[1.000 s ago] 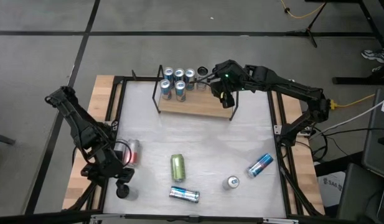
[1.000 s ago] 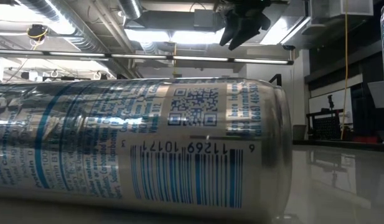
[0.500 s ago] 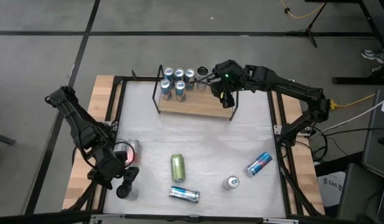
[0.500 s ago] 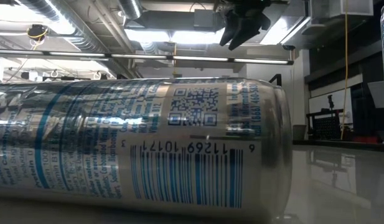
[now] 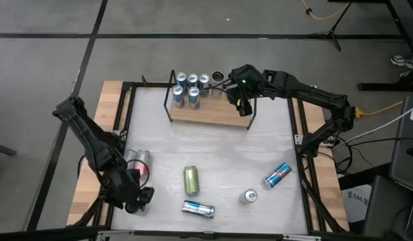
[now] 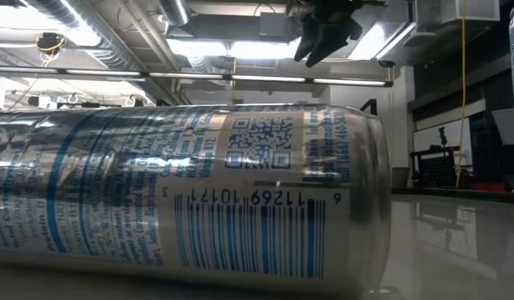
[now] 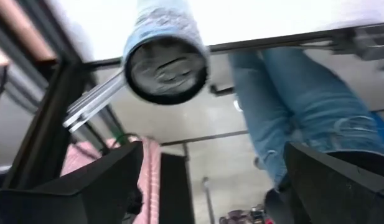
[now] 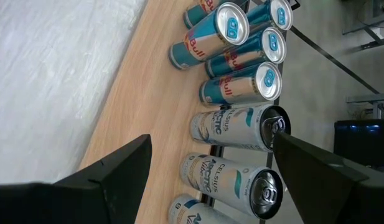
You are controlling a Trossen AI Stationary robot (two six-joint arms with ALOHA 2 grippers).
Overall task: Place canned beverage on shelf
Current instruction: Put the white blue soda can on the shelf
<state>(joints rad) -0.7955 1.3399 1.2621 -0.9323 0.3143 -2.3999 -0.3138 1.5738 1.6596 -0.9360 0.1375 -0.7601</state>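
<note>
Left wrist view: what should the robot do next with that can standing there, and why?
Probably ease the left gripper forward until its fingers sit on either side of the silver can. The fingers are open and empty, and the can stands upright ahead of them, not yet between them. The right gripper waits over the shelf.

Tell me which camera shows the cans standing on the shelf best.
The right wrist view: the cans fill it, labels readable, upright on the shelf. The high view shows them only small. The low and left wrist views show none.
</note>
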